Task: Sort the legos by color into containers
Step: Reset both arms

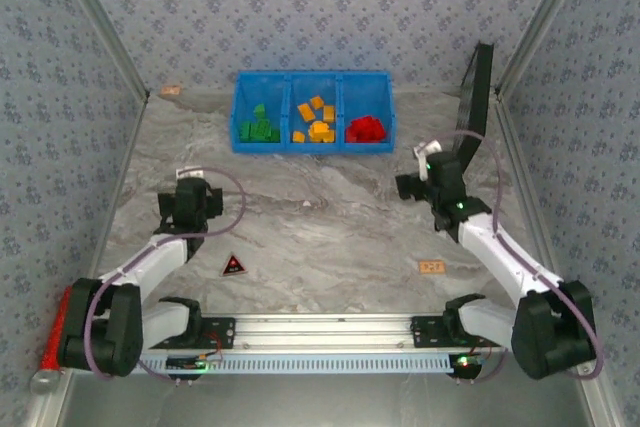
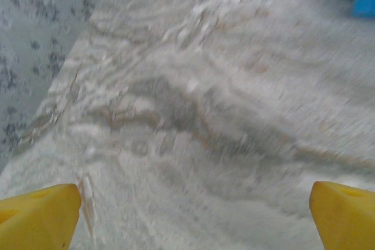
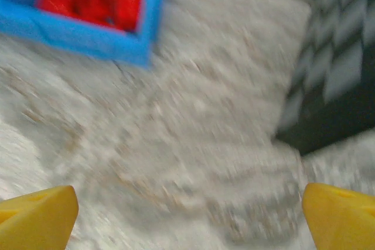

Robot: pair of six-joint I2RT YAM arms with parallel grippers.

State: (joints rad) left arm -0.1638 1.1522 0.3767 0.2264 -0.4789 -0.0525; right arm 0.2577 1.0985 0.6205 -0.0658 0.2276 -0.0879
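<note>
Left gripper, top view: jaws spread wide, empty, over bare table, well apart from the bin.
Right gripper, top view: equally wide, nothing held, near the black panel.
Legos, top view: inside the containers at the far edge; green left, orange-yellow middle, red right.
Left wrist: jaws far apart, blurred marble between, blue corner top right.
Right wrist: jaws far apart, nothing between; red legos in their blue compartment upper left, black panel at right.
</note>
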